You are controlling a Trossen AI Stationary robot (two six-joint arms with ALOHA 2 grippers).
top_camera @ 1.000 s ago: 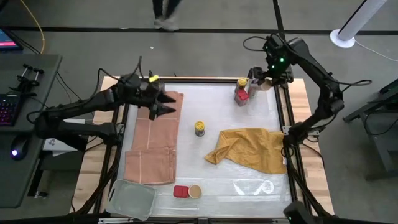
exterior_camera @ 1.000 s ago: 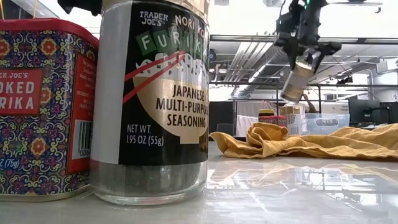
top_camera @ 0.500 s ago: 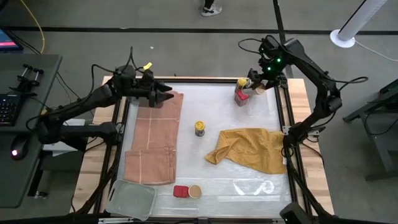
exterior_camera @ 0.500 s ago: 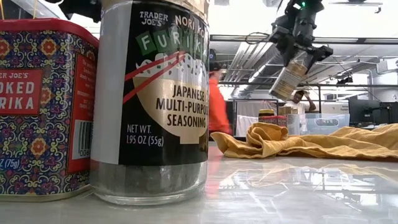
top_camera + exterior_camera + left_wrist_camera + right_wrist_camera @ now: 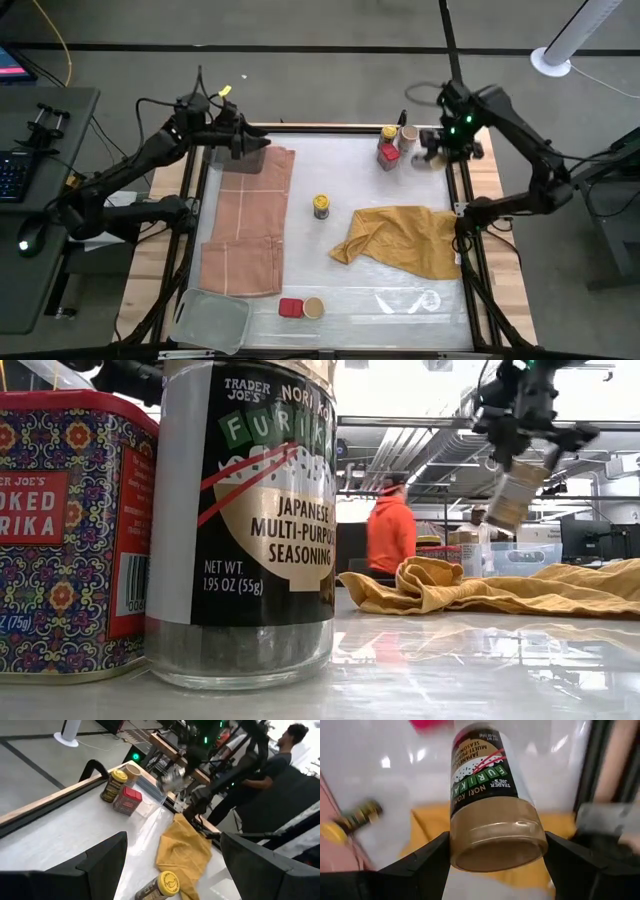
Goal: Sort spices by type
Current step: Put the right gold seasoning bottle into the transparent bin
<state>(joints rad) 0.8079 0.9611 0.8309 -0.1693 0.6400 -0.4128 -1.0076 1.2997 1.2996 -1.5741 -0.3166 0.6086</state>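
Note:
My right gripper (image 5: 436, 148) is shut on a tan-topped furikake jar (image 5: 492, 805), high over the table's far right corner. On the table beside it stand a yellow-capped jar (image 5: 388, 133), a red tin (image 5: 387, 156) and a tan-topped jar (image 5: 408, 133). Another yellow-capped jar (image 5: 321, 206) stands mid-table. A red tin (image 5: 291, 308) and a tan-topped jar (image 5: 314, 308) stand at the near edge. My left gripper (image 5: 255, 150) hovers open over the far left, holding nothing. My right gripper pinches the jar at its tan cap end (image 5: 495, 842) between its two fingers (image 5: 427, 860), coming from above and pointing steeply down. The jar hangs below the fingers, tilted, its base (image 5: 508, 520) lowest, lifted clear of the table.
A mustard-yellow cloth (image 5: 405, 240) lies crumpled at the right. A pink cloth (image 5: 245, 225) lies along the left side. A clear grey tray (image 5: 212, 320) sits at the near left corner. A person in orange (image 5: 390, 535) passes in the room behind.
My right gripper has carried the jar toward the table's right edge and slightly down, the jar staying tilted and clear of the table. My left gripper has swung level toward the far left corner. A person in orange has walked across the background.

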